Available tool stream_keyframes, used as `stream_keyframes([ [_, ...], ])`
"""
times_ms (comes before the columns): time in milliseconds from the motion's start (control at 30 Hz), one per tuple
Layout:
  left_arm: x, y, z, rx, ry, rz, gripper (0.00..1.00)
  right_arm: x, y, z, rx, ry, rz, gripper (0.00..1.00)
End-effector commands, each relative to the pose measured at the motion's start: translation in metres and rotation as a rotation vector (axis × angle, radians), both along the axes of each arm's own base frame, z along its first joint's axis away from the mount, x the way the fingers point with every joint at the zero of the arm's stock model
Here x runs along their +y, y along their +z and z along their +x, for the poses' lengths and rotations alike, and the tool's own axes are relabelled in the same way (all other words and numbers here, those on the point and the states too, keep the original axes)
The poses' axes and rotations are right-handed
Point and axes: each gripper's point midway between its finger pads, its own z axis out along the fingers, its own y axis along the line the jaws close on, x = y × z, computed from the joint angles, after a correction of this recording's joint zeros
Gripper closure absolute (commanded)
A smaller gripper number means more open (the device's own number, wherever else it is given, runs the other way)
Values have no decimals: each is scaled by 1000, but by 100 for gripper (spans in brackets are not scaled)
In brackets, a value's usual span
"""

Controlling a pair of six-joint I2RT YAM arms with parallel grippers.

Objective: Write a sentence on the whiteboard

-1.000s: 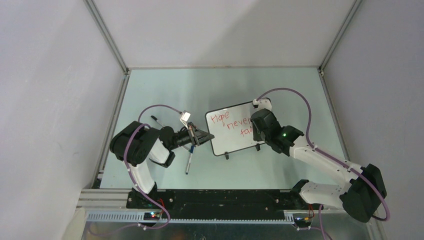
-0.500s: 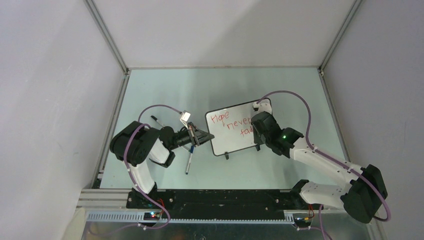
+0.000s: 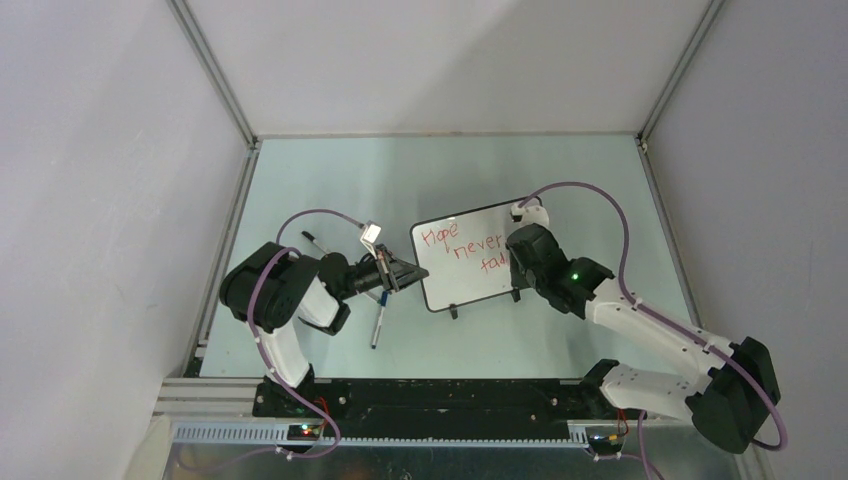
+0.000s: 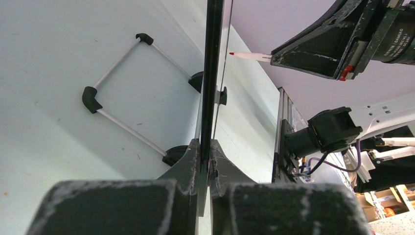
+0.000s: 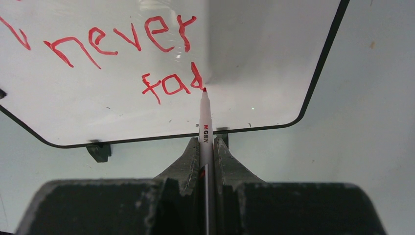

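The sentence (image 5: 172, 87) so far reads "Hope never fad" in red, stepping down across the whiteboard (image 5: 259, 58), which stands on its small feet near the middle of the table (image 3: 330, 180) in the top view. Two letters, "es", are judged to be left to write. The bare white for them lies right of the "d" in the right wrist view, toward the board's rounded lower right corner.

The red tip of the marker (image 5: 205, 122) sits at the foot of the "d", on the board or barely off it; I cannot tell which. The marker's long axis runs straight up that frame. In the left wrist view it meets the board's face nearly square on. The coming stroke therefore turns on a short shift rightward in the frame.

The barrel print seems to read "M&G". The right tool (image 5: 206, 147) is clamped narrow on the barrel. The left tool (image 4: 205, 152) pinches the board's black frame edge-on, steadying it. A spare pen (image 3: 377, 325) lies on the table at lower left.
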Motion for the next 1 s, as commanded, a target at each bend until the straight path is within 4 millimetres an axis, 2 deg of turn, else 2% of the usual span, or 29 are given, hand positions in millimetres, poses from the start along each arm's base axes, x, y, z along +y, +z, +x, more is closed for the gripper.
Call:
stream_keyframes([
  [0, -3, 8, 1, -37, -13, -16, 100, 1, 16, 0, -42, -1, 51, 100],
  [200, -3, 8, 1, -37, -11, -15, 100, -3, 29, 2, -79, -8, 76, 100],
  [433, -3, 7, 1, -35, -12, -15, 100, -10, 23, 10, -73, -57, 47, 100],
  [967, -3, 8, 1, -36, -11, -16, 100, -4, 11, 13, -42, -46, 32, 100],
])
